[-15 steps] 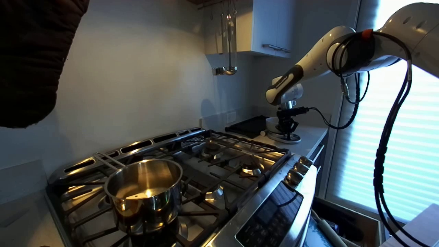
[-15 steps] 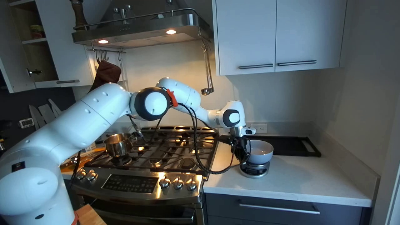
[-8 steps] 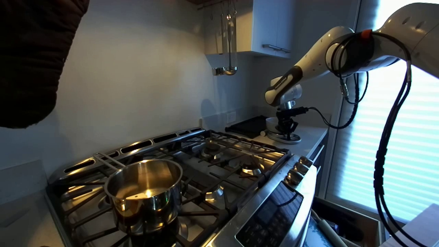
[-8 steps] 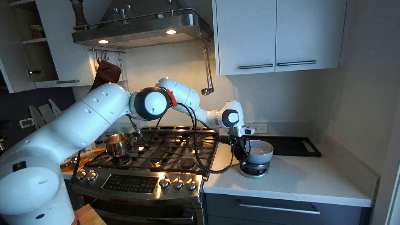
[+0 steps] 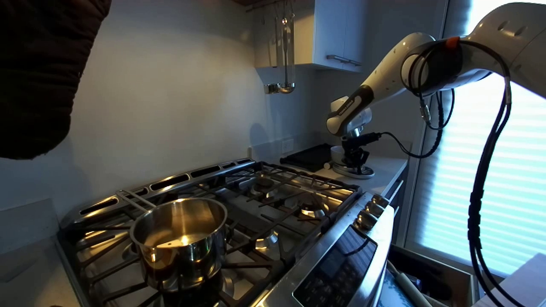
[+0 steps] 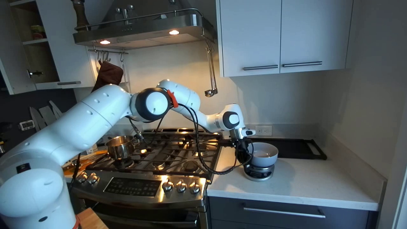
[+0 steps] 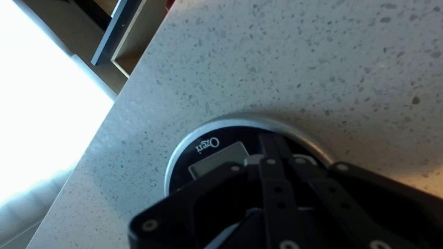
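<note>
My black gripper [image 7: 275,137] is shut, with its two fingertips side by side and nothing seen between them. They point down over the dark front face of a round kitchen scale [image 7: 183,169], just beside its small display [image 7: 218,159]. I cannot tell whether they touch it. In both exterior views the gripper [image 6: 245,163] stands close beside a white bowl [image 6: 266,158], which sits on the scale [image 6: 259,175]. The bowl also shows behind the gripper in an exterior view [image 5: 337,155]. The gripper hides part of the scale and bowl.
The scale stands on a speckled counter [image 6: 305,184]. A black tray [image 6: 294,149] lies behind the bowl. A gas stove [image 6: 171,152] with a steel pot [image 6: 120,148] is beside the counter. Cupboards [image 6: 251,35] and a hanging ladle [image 6: 211,92] are above.
The wrist has shifted slightly towards the stove and the gripper has tilted a little, while its fingertips stay near the scale. The bowl and scale have not moved.
</note>
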Tool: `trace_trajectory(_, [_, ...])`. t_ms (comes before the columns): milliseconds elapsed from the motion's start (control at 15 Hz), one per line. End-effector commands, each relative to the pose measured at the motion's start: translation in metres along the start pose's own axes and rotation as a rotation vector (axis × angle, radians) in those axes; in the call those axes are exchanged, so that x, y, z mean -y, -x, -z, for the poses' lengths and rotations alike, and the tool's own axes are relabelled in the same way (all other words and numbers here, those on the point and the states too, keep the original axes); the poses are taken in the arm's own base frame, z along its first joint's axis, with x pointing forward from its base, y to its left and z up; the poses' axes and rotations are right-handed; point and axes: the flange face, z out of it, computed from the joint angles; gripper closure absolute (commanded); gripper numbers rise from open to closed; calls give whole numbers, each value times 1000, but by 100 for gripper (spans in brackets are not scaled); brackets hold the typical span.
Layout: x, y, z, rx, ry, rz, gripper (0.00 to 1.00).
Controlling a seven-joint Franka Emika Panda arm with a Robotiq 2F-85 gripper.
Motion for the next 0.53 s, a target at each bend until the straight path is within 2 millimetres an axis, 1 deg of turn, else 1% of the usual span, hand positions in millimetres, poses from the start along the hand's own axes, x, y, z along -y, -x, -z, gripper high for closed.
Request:
trace_trajectory(0, [14,15,-46,34,36,11,100])
trace_trajectory(200, [6,9,-26,17,33,-5,100])
trace_trajectory(333, [0,7,-12,-7,23,-13,100])
trace_trajectory(467, [-6,8,-2,-20,16,-10,100])
